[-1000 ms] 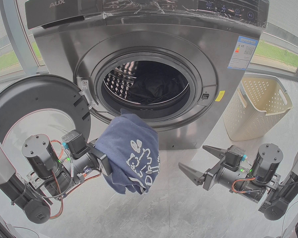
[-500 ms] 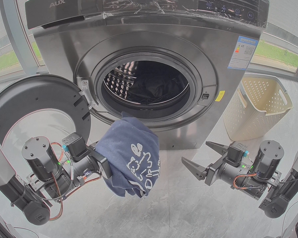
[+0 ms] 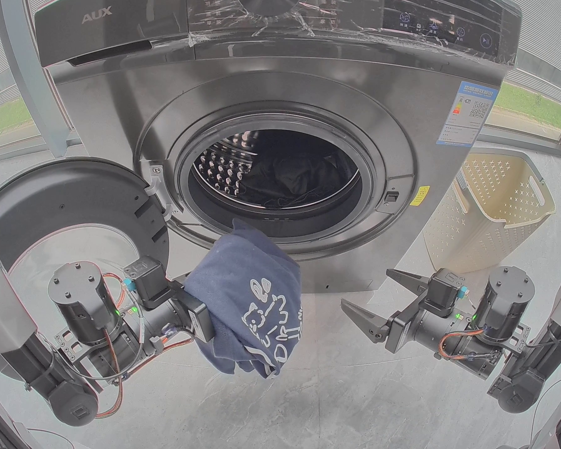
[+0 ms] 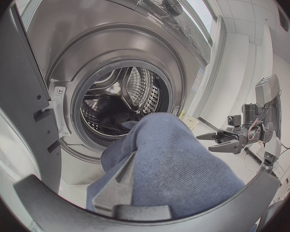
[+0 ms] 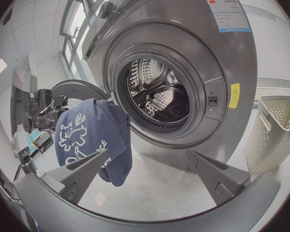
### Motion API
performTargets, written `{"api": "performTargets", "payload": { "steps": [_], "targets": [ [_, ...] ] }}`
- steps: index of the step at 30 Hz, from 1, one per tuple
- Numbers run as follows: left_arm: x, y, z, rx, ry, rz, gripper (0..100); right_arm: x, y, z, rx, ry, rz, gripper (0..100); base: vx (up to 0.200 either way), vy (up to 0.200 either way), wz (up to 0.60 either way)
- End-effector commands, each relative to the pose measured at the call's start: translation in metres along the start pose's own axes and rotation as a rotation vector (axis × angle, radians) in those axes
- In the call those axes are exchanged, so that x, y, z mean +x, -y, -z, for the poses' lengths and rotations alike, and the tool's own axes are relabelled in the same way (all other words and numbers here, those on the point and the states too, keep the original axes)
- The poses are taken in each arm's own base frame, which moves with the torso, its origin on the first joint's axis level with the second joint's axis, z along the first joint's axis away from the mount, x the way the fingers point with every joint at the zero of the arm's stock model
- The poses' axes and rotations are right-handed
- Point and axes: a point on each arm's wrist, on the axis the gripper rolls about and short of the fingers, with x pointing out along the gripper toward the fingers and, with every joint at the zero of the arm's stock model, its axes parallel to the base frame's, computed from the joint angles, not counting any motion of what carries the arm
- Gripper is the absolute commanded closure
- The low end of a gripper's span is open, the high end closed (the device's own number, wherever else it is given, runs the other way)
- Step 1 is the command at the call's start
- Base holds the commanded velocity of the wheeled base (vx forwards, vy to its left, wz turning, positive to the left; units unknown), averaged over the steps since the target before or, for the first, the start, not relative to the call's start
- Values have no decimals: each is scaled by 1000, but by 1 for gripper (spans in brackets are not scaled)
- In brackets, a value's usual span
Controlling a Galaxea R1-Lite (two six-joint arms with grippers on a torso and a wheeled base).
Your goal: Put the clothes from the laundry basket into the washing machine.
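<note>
While the washer (image 3: 330, 88) stands with its round door (image 3: 62, 201) swung wide open to the left of the opening, a navy shirt (image 3: 249, 294) with a white cartoon print hangs in front of it, just below the lower rim of the drum opening (image 3: 274, 169). The left gripper (image 3: 196, 319) holds this shirt, its jaws closed on the cloth. The fabric bunches over the fingers and drapes down toward the grey floor in front of the washer. The top of the shirt reaches the washer's rim but is not inside the drum.

Dark clothes (image 3: 287, 179) lie in a heap inside the washer's drum, against its shiny perforated wall.

The right gripper (image 3: 366, 289) hovers in front of the washer's lower right corner, apart from the shirt. Its jaws are spread wide and hold nothing.

A cream laundry basket (image 3: 474, 232) with a perforated wall stands on the floor just beside the washer's right side.
</note>
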Motion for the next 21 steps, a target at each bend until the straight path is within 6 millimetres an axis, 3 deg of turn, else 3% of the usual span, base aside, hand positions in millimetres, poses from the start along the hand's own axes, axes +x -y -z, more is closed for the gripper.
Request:
{"api": "performTargets", "payload": {
  "steps": [1, 3, 13, 21],
  "targets": [
    [3, 1, 4, -2, -13, 6, 100, 0, 0, 2, 1, -8, -1, 0, 200, 0, 0],
    [3, 1, 4, -1, -15, 6, 100, 0, 0, 2, 1, -8, -1, 0, 200, 0, 0],
    [2, 5, 7, 0, -26, 19, 100, 0, -1, 2, 1, -10, -1, 0, 0, 0, 0],
    [2, 8, 7, 0, -27, 30, 100, -1, -3, 3, 0, -15, -8, 0, 200, 0, 0]
  ]
}}
